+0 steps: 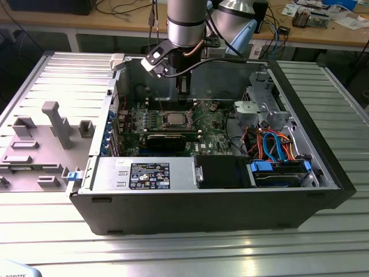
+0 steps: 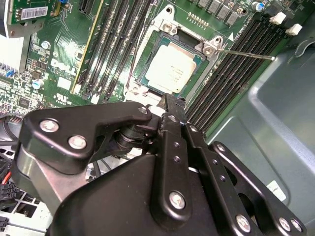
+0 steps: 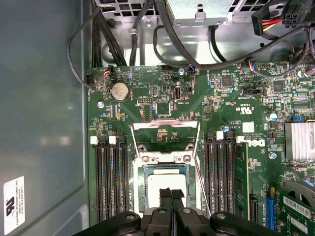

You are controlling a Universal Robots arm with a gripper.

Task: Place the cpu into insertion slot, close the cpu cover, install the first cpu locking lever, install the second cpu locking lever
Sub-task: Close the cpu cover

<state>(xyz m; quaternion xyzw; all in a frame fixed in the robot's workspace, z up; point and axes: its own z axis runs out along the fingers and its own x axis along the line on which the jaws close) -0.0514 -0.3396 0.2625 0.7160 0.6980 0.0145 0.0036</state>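
Cpu [image 3: 165,181] lies in the insertion slot [image 3: 140,196], the cpu cover [image 3: 166,125] folded back to leave it free, and my gripper [image 3: 172,192] hangs above, jaws closed on nothing.

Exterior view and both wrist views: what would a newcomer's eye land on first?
The robot arm stands out first, reaching down into the open computer case on the ribbed metal table, its pincer poised over the green motherboard. Close by the pincer, the silver cpu lies in the insertion slot, and the cpu cover is flipped open beside it.
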